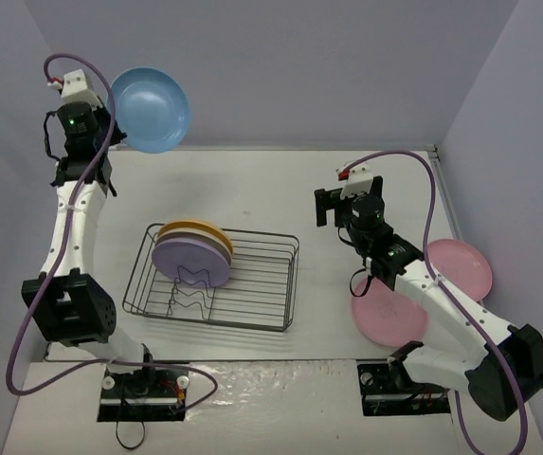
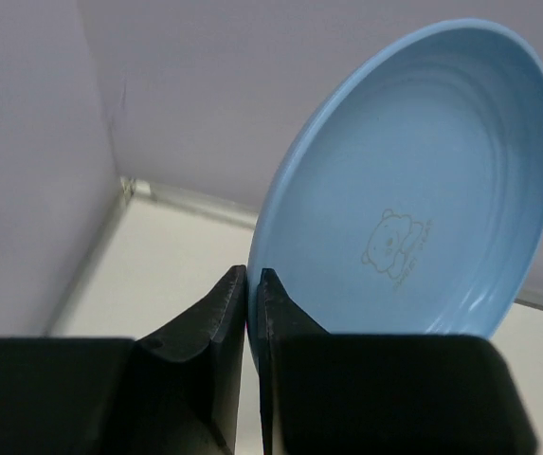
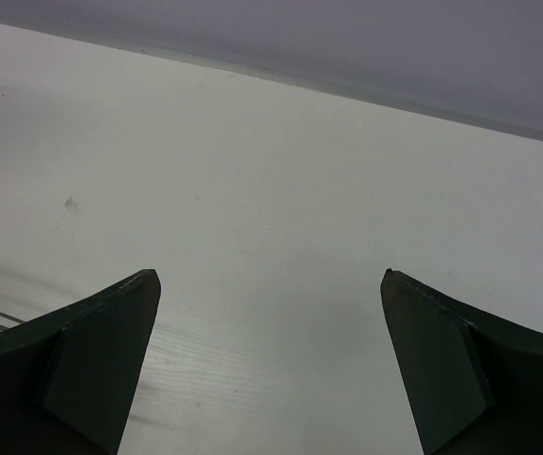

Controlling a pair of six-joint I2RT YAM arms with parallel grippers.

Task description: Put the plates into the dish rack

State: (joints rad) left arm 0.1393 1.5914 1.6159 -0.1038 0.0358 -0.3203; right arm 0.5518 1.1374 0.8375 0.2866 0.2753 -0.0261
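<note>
My left gripper [image 1: 110, 121] is shut on the rim of the blue plate [image 1: 151, 108] and holds it high above the table's far left corner. In the left wrist view the blue plate [image 2: 423, 199] stands on edge between my closed fingers [image 2: 252, 284]. The wire dish rack [image 1: 252, 280] sits left of centre with a purple plate [image 1: 190, 263], a yellow-orange plate [image 1: 195, 228] and a cream one behind, upright at its left end. My right gripper [image 1: 347, 204] is open and empty over bare table; its wrist view shows its gripper [image 3: 269, 284] spread wide. Two pink plates [image 1: 389, 313] [image 1: 461, 265] lie flat at the right.
Grey walls enclose the table on three sides. The right half of the rack holds nothing. The right arm's forearm crosses above the nearer pink plate. A purple cable loops from each arm.
</note>
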